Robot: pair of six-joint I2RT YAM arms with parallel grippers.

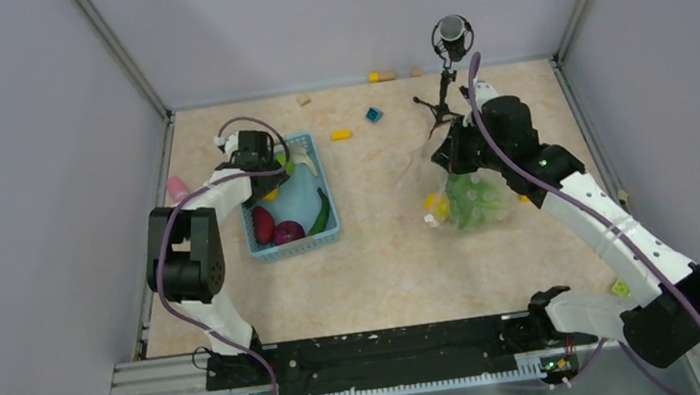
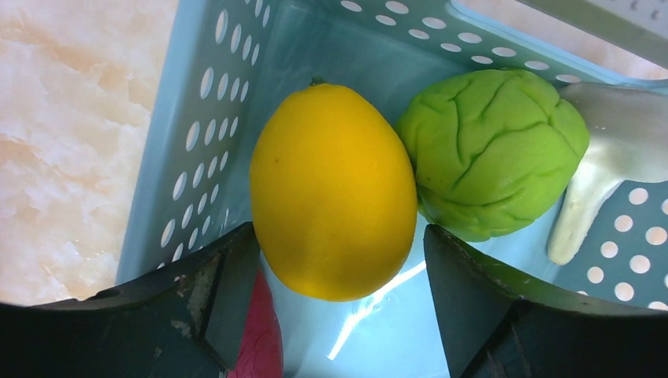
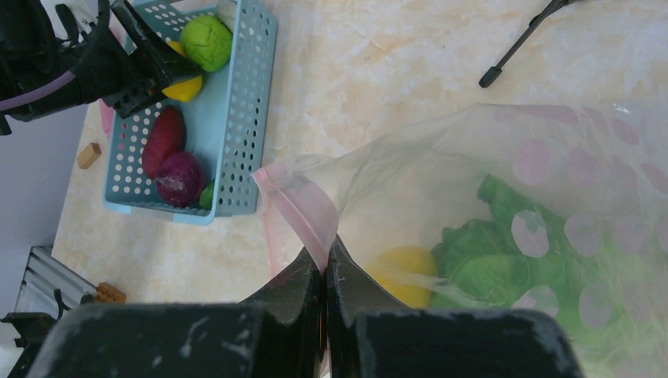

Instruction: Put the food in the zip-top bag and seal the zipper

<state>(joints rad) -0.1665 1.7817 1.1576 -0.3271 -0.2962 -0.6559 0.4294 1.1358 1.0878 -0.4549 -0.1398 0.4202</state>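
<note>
Left tool [image 2: 340, 240]: released, jaws spread on either side of the yellow lemon [image 2: 331, 189] at the far end of the basket [image 2: 197, 134]; whether they touch it cannot be told.
Right tool [image 3: 324, 264]: clenched on the zipper [image 3: 303, 205], well to the right of the basket.
Zip-top bag [image 3: 441, 157]: on the desk [image 3: 378, 63], right of the basket and well apart from it.
Inside the bag: yellow piece [image 3: 402, 272] and leafy lettuce [image 3: 504, 252].
Inside the basket: green ball [image 2: 492, 150] touching the lemon; red piece [image 3: 164, 138], purple piece [image 3: 179, 177] and cucumber [image 1: 323, 211] at its near end.
</note>
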